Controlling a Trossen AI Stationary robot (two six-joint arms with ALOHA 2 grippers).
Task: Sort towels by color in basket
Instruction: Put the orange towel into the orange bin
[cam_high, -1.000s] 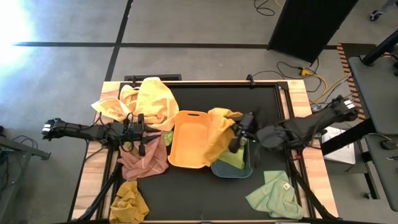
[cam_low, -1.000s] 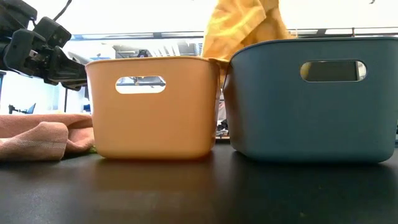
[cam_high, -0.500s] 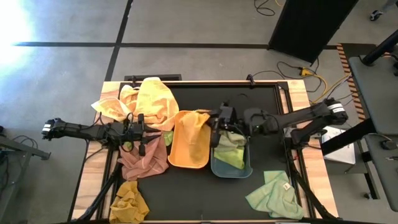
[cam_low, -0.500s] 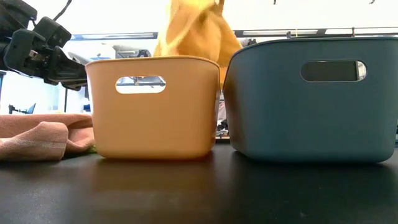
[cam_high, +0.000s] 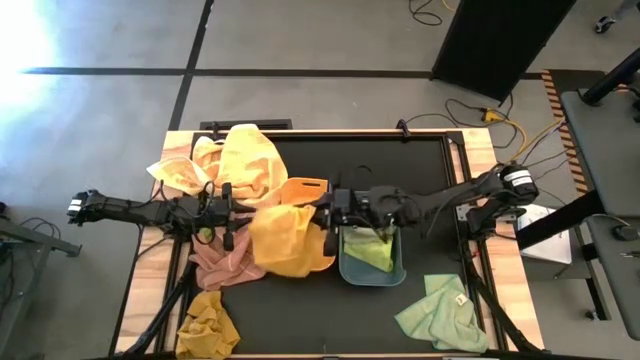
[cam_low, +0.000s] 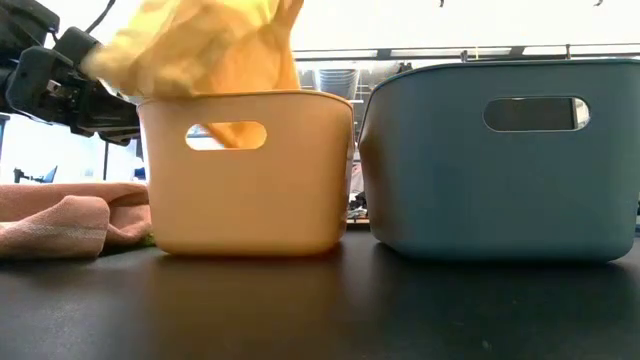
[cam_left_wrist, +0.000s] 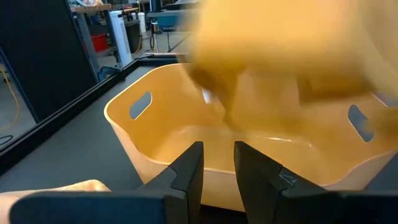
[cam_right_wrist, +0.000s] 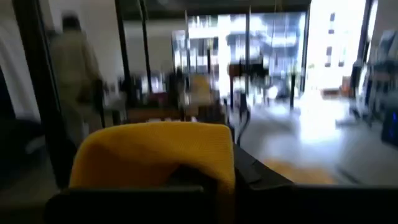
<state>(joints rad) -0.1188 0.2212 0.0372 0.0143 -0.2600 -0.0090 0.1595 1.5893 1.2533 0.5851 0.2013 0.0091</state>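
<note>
Sorting's barely started: right gripper (cam_high: 330, 215) clamps a mustard-orange cloth towel (cam_high: 285, 238) above the orange plastic tub (cam_high: 303, 189); left gripper (cam_high: 225, 212) waits slightly parted; pink towel (cam_high: 232, 262) and others remain loose.

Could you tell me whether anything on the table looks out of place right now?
The yellow towel held by the right gripper sprawls over the orange tub, spilling past its rim toward the pink towel instead of lying inside.
</note>
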